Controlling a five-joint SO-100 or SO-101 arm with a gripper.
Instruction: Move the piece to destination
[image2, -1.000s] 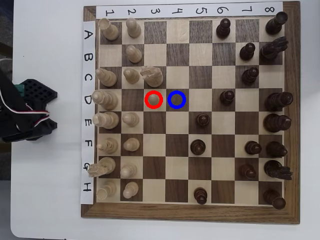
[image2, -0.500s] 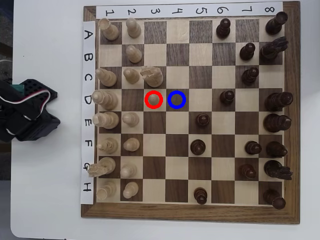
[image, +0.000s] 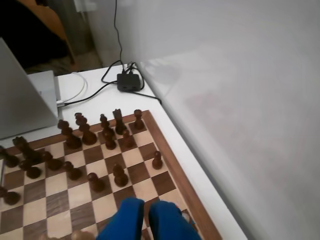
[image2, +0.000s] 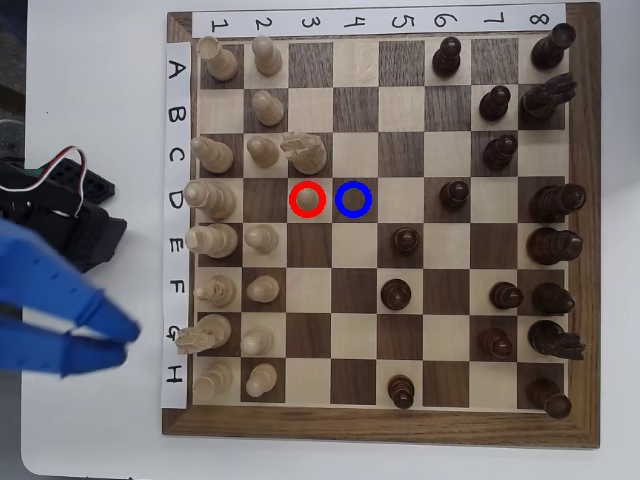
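in the overhead view the piece (image2: 309, 200), a small pale pawn with a round head, stands on a light square inside a red ring (image2: 308, 200). the destination (image2: 354, 199) is the dark square right beside it, marked with a blue ring, and nothing stands on it. the blue gripper (image2: 128, 337) is off the chessboard (image2: 380, 425), over the white table (image2: 100, 420) on the left side, well apart from the piece. its two fingers (image2: 60, 290) look almost together at the tips, but they are blurry. in the wrist view the blue fingers (image: 125, 222) sit side by side with a thin gap, holding nothing, off the board, far from the dark pieces (image: 120, 176).
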